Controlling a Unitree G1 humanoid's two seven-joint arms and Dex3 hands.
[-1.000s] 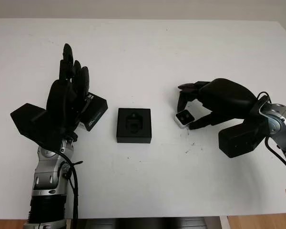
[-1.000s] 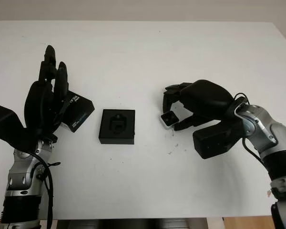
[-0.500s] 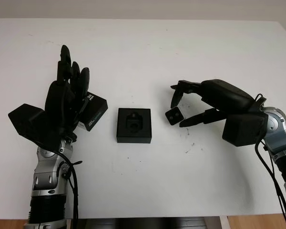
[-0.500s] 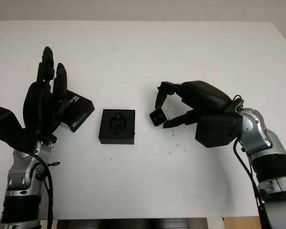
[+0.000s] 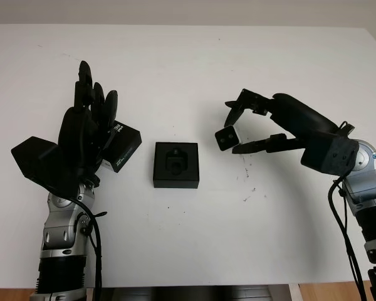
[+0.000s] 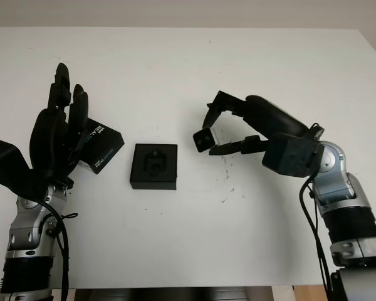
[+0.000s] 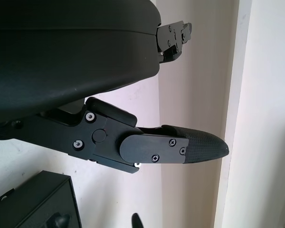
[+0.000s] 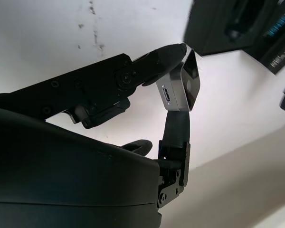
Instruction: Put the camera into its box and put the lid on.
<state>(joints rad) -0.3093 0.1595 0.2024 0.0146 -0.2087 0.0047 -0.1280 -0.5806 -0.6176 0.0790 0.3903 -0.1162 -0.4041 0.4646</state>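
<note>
Camera (image 5: 226,137), small and silver-edged, pinched between fingertips of right hand (image 5: 247,125), held above the table (image 5: 238,56) just right of the open black box (image 5: 176,165); left hand (image 5: 88,132) open, raised beside lid (image 5: 122,149).

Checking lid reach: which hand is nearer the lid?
Left. The left hand is raised right beside the lid; the right hand holds the camera beyond the box.

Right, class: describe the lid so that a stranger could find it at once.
On the white table, look behind the raised left hand. The lid lies flat there, left of the open box. Unlike the box, it bears white lettering.
</note>
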